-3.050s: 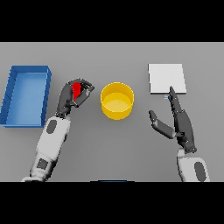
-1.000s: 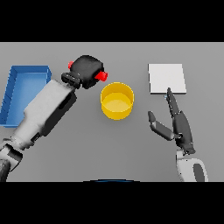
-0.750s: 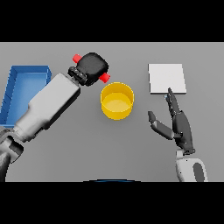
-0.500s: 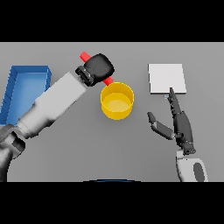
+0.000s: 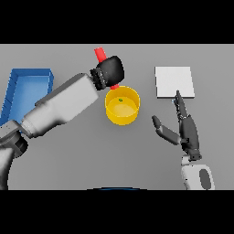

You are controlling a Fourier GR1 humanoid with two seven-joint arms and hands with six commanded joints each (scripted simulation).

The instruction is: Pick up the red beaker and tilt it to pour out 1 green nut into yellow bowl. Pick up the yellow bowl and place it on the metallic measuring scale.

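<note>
The left robot hand [image 5: 109, 71] is closed around the red beaker [image 5: 101, 55], tilted over the far-left rim of the yellow bowl [image 5: 122, 106]. One green nut [image 5: 120, 99] already lies inside, so tip back upright gently. The right robot hand [image 5: 185, 130] waits with straight fingers near the metallic measuring scale [image 5: 173, 82].

The red beaker [image 5: 100, 55] is lifted off the table and tilted, one red end sticking up behind the left hand [image 5: 111, 71] whose fingers are curled round it, the other red end [image 5: 114, 86] showing below the hand just over the far rim of the yellow bowl [image 5: 121, 113]. The bowl is round, upright and open, standing on the grey table near its middle. 1 small green nut [image 5: 120, 99] shows inside the bowl toward its far side. The metallic measuring scale [image 5: 174, 82] is a flat, pale square plate lying well to the right of the bowl, with nothing on it
</note>
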